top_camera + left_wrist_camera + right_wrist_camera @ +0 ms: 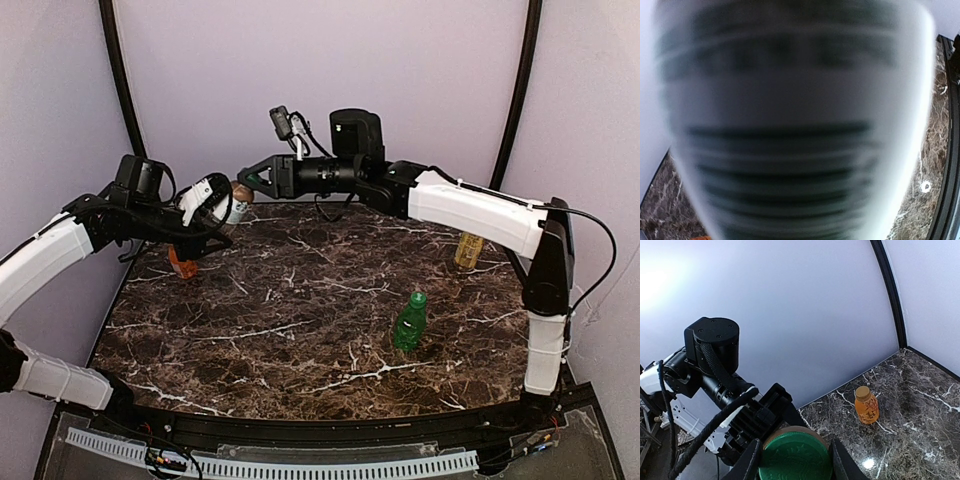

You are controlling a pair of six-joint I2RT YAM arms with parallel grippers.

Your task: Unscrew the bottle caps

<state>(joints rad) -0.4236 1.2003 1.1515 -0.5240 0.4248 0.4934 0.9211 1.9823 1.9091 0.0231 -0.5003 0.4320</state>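
My left gripper [222, 208] is shut on a white-labelled bottle [238, 206] and holds it above the table's far left. The bottle [790, 125] fills the left wrist view as a blur and hides the fingers. My right gripper [247, 180] reaches in from the right. In the right wrist view its fingers [748, 463] sit on both sides of the bottle's dark green cap [796, 461], closed on it. An orange bottle [866, 405] with a tan-gold cap [862, 391] stands on the table below [183, 264].
A green bottle [409, 322] with a bright green cap [418, 298] stands right of centre on the marble table [300, 330]. A yellowish bottle [466, 250] stands at the far right, partly behind the right arm. Walls close off the back and sides.
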